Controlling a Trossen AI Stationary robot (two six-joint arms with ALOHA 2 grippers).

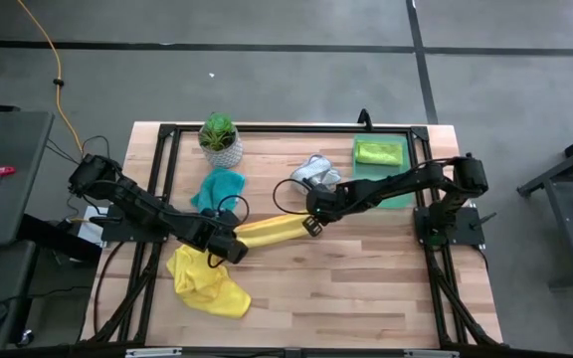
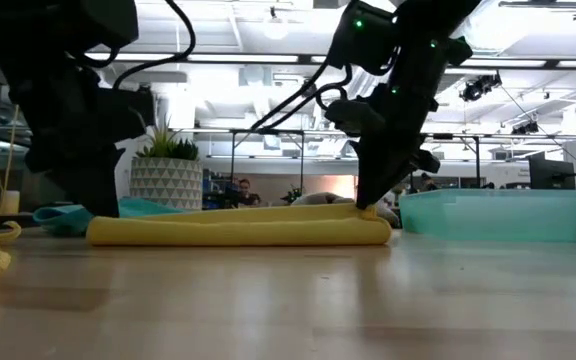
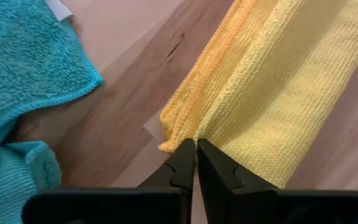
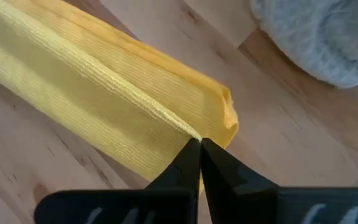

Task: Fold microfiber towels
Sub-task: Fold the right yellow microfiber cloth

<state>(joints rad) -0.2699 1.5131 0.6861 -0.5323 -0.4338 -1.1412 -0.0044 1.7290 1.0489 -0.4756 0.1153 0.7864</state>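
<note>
While the left jaws (image 1: 229, 246) and the right jaws (image 1: 313, 223) are both closed, each pinching one end of the yellow towel (image 1: 272, 232), the towel lies stretched between them on the surface (image 1: 366, 288), its long axis running from jaws to jaws.

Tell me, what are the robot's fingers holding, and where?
Both grippers pinch the folded yellow towel: the left gripper at one end's edge, the right gripper at the opposite end.
</note>
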